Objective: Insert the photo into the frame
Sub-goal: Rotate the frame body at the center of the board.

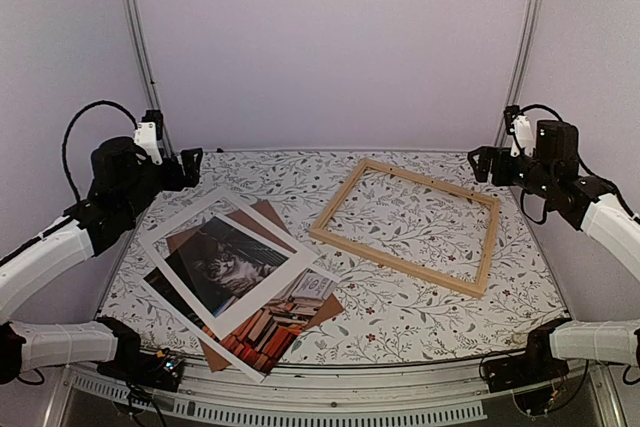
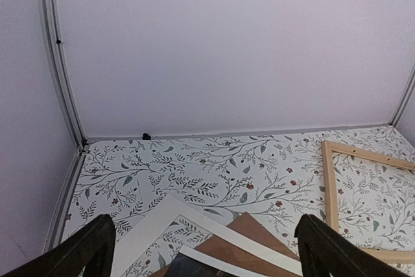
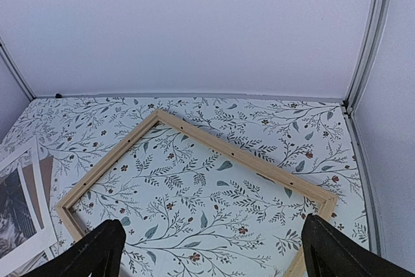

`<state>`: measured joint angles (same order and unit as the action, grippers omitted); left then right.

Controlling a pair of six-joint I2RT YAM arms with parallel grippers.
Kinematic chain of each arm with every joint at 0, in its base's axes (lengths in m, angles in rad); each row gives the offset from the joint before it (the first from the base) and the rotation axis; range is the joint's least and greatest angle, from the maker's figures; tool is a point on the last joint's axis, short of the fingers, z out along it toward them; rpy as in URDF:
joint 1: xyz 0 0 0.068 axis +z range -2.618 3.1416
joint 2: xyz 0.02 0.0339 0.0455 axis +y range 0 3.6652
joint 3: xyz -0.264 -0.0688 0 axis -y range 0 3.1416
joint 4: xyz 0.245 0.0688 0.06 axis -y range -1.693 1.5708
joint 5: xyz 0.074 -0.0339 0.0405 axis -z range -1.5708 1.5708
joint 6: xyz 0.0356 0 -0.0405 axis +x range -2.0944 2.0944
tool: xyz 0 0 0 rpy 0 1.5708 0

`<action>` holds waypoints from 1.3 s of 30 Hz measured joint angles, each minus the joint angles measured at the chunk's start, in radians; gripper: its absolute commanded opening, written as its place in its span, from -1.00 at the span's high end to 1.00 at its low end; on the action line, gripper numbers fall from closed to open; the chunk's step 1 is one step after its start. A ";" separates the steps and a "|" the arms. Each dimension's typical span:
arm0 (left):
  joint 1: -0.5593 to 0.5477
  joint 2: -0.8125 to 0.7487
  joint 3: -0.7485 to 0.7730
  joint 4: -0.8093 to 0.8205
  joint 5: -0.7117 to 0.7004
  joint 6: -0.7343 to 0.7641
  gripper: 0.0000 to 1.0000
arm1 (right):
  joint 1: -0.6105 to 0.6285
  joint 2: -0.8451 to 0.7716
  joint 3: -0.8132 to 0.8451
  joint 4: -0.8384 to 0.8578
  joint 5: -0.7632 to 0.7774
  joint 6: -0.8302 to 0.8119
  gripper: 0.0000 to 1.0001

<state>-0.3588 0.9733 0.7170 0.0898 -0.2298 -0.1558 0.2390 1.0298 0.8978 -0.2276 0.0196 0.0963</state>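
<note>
One wooden frame (image 1: 404,228), one photo (image 1: 228,265), one white mat (image 1: 183,222), one brown backing board (image 1: 268,215)

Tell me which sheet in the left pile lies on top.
The white mat with the rectangular window: it covers the cat photo, which shows through it, while the brown board pokes out underneath.
</note>
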 measured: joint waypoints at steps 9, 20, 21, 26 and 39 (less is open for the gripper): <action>0.000 0.000 -0.004 0.003 0.010 0.000 -0.99 | 0.000 0.016 -0.002 0.000 0.000 -0.004 -0.98; 0.000 0.000 -0.005 0.002 0.020 -0.002 -0.99 | 0.000 0.106 0.081 -0.099 0.028 -0.004 -0.98; 0.000 0.000 -0.005 0.002 0.021 -0.002 -0.99 | 0.000 0.117 0.095 -0.111 0.034 -0.004 -0.98; 0.000 0.000 -0.005 -0.001 0.025 -0.006 -0.99 | -0.002 0.196 0.164 -0.172 0.075 -0.011 -0.98; 0.000 0.011 0.003 -0.030 0.043 -0.018 -0.99 | -0.097 0.391 0.270 -0.238 0.082 -0.102 -0.98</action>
<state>-0.3584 0.9840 0.7197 0.0597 -0.1864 -0.1738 0.1421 1.4208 1.1679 -0.4660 0.1013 -0.0059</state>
